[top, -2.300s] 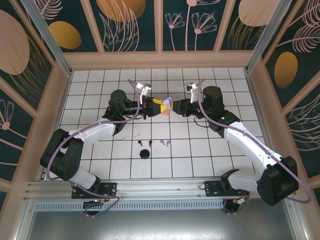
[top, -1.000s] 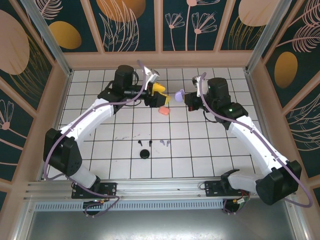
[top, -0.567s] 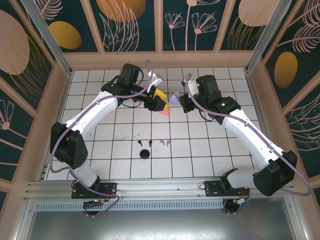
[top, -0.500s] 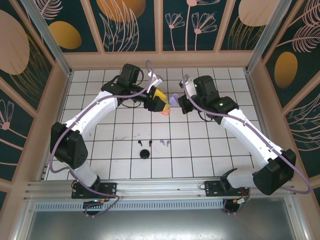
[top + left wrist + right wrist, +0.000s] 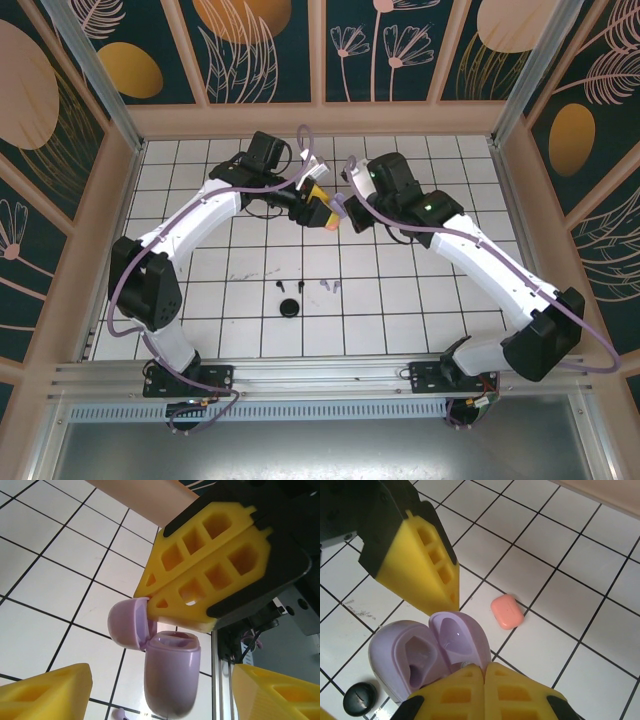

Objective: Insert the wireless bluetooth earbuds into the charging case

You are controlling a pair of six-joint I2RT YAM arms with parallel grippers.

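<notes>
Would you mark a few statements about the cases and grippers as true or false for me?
1. The lilac charging case is open. True.
2. The left gripper is clamped on the salmon-pink case. False: the left gripper is open, with a finger on either side of the lilac case and touching neither side. The salmon-pink case lies on the table.
3. The right gripper is shut on the lid of the lilac case. True.
4. The salmon-pink case is open. False: it is closed.
</notes>
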